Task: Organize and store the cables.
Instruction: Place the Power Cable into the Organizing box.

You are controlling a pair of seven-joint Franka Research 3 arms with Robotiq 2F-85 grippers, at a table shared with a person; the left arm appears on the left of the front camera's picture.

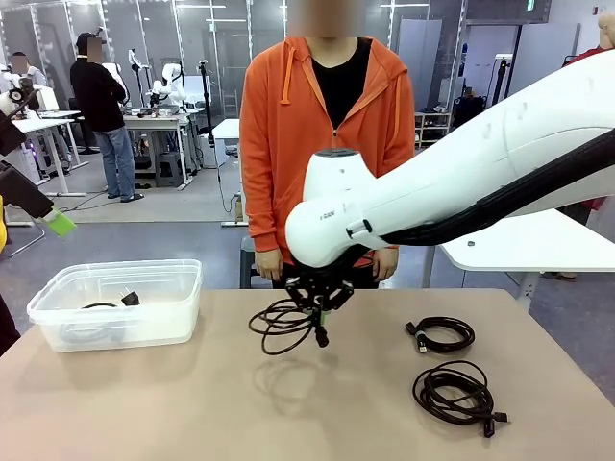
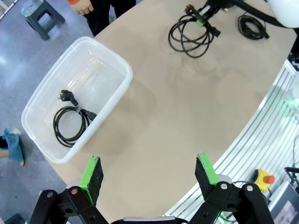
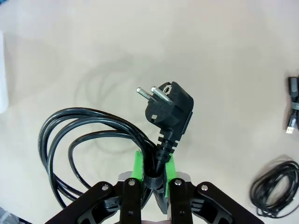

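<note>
Right end effector [image 3: 154, 166] clamps a cable coil [image 3: 170, 107] above the tabletop [image 1: 192, 403]; left end effector [image 2: 149, 175] gapes open, bin [image 2: 93, 77] at ten o'clock.

The right arm [image 1: 461, 182] reaches to the middle, right gripper [image 3: 153, 164] pinched tight, pointing down; left gripper [image 2: 149, 170] hangs high, jaws wide.

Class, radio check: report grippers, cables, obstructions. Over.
Right gripper shut on coiled black power cable, lifted. Left gripper open. Nothing between cable and clear plastic bin.
</note>
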